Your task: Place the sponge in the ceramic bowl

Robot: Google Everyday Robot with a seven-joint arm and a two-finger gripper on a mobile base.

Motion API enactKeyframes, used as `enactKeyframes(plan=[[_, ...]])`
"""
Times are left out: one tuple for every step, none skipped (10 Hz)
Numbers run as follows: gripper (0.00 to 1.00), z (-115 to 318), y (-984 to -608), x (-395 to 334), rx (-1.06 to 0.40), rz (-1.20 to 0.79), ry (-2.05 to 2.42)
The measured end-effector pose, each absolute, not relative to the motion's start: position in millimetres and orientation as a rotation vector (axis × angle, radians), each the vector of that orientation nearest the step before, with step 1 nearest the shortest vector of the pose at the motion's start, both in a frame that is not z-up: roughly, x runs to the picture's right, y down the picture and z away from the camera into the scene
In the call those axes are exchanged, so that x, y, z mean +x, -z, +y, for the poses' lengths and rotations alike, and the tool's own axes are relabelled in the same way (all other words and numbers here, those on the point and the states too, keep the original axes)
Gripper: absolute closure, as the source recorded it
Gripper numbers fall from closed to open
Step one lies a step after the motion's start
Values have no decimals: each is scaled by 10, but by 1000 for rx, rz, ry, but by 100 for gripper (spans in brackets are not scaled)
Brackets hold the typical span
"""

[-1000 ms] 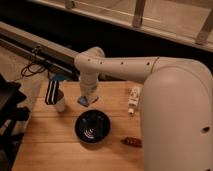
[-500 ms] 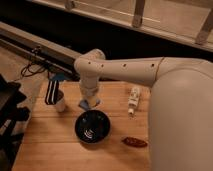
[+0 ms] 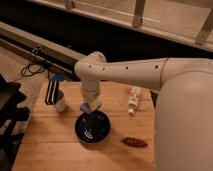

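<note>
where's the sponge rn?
Camera view, centre-left: the sponge is gripped in the end effector, just over the far rim of the ceramic bowl, with the white cup to its left in the image.

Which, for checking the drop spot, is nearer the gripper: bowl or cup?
The black ceramic bowl; the gripper, holding the sponge, hangs over its rim. The white cup stands apart to the side.

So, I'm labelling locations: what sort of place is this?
Probably an indoor lab space: light wooden table, loose floor cables, pale railing behind. The gripper hangs over the glossy black ceramic bowl.
</note>
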State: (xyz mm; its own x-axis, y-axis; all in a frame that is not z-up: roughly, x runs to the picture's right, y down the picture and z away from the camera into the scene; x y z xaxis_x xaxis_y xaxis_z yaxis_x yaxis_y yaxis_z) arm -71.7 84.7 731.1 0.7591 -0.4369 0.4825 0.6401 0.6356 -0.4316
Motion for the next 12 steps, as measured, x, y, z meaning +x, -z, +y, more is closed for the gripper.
enactKeyframes(plan=[[88,876,-7296,-693,-626,-347,626],[88,878,-7296,-692,-627,-346,625],[88,885,-7290,-682,-628,-343,622],[88,900,-7291,-634,-629,-333,614],[88,912,-7294,-613,-630,-328,611],[88,937,-7292,-599,-630,-323,608],[88,954,-7287,-590,-632,-320,604],[88,973,-7286,-574,-635,-313,601],[88,983,-7287,-567,-636,-308,600],[88,998,-7291,-571,-638,-304,601],[88,1017,-7289,-583,-641,-301,603],[88,1015,-7294,-577,-640,-297,601]])
